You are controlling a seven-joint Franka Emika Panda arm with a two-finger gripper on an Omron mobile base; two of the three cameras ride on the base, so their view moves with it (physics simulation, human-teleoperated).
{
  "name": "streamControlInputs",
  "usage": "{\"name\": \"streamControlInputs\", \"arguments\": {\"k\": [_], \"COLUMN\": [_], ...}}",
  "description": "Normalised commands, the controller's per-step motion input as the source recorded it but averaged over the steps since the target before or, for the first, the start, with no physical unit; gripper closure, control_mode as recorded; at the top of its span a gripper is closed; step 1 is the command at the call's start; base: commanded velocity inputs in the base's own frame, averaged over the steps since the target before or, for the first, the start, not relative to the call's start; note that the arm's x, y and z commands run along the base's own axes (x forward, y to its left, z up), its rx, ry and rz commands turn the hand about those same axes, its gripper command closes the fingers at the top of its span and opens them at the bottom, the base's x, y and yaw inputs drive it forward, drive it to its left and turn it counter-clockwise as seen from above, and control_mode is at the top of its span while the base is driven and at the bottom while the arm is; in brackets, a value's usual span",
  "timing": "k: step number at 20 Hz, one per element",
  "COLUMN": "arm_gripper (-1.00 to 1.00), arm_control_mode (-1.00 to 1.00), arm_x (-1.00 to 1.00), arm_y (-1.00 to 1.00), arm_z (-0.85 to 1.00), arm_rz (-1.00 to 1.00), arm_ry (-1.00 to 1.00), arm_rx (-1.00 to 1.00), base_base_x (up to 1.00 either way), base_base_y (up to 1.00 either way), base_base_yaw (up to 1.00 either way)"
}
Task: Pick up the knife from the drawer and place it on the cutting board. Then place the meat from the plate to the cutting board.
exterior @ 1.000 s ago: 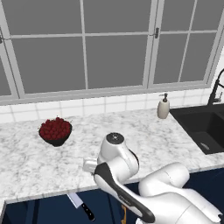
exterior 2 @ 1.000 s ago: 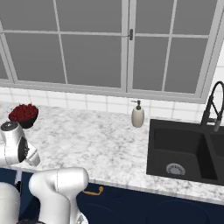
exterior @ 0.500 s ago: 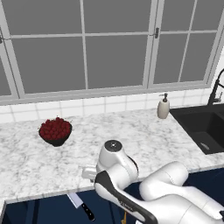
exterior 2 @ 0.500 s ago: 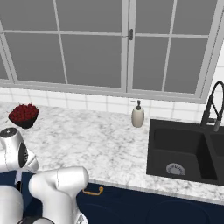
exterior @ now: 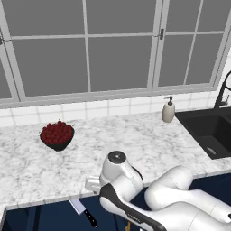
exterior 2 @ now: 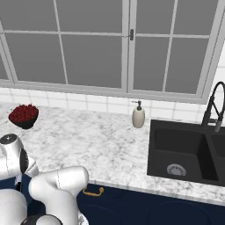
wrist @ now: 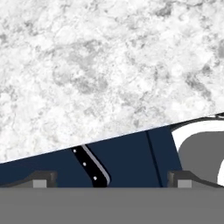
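Hand view: released pincer above black-handled knife in navy drawer, no legible writing.

From the hand view I get just the knife handle end, its blade under the worktop edge. My own arm covers much of the drawer.

no words to read anywhere, no letters, no numbers, no labels, no signs
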Motion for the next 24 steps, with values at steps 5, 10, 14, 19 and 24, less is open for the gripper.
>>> {"name": "streamControlInputs", "arguments": {"k": [5,10,14,19,24], "arm_gripper": [-1.00,-1.00,-1.00,-1.00,-1.00], "arm_control_mode": [-1.00,-1.00,-1.00,-1.00,-1.00], "arm_x": [-0.06,-0.04,-0.05,-0.01,0.00], "arm_y": [0.00,0.00,0.01,0.00,0.00], "arm_z": [-0.21,-0.20,-0.21,-0.18,-0.10], "arm_rz": [0.00,0.00,0.00,0.00,0.00], "arm_ry": [0.01,0.02,0.02,0.04,0.04], "arm_rx": [0.00,0.00,0.00,0.00,0.00], "base_base_x": [0.00,0.00,0.00,0.00,0.00], "base_base_y": [0.00,0.00,0.00,0.00,0.00], "base_base_yaw": [0.00,0.00,0.00,0.00,0.00]}}
